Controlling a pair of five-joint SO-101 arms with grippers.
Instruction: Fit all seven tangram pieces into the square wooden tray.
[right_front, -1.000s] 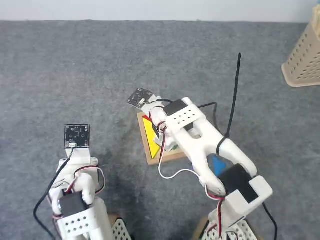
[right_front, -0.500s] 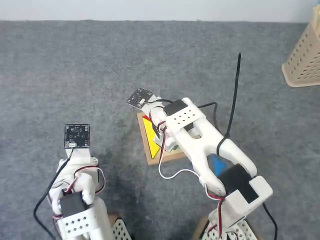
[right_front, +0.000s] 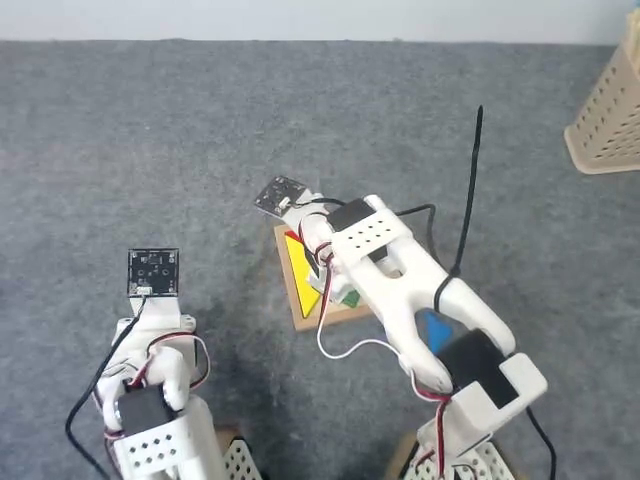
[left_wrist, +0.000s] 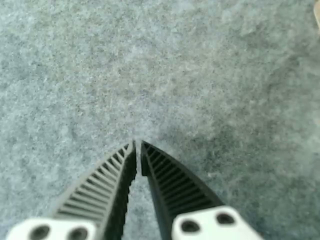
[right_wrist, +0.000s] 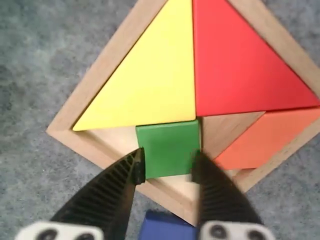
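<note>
The square wooden tray (right_wrist: 97, 75) holds a yellow triangle (right_wrist: 150, 90), a red triangle (right_wrist: 235, 65) and an orange piece (right_wrist: 265, 137). A green square (right_wrist: 169, 145) lies flat in the tray under the yellow triangle. My right gripper (right_wrist: 167, 157) is shut on the green square, one finger against each side. A blue piece (right_wrist: 165, 227) shows just behind the fingers, outside the tray. In the high view the right arm covers most of the tray (right_front: 300, 315), and the blue piece (right_front: 435, 328) peeks out beside it. My left gripper (left_wrist: 137, 145) is shut over bare grey carpet, holding nothing.
A beige slotted basket (right_front: 610, 110) stands at the far right edge. A black cable (right_front: 470, 190) rises beside the right arm. The left arm (right_front: 155, 340) is at the near left, well apart from the tray. Grey carpet surrounds the tray.
Hardly anything differs: in the high view a little more green shows under the right arm, and both arms keep their places.
</note>
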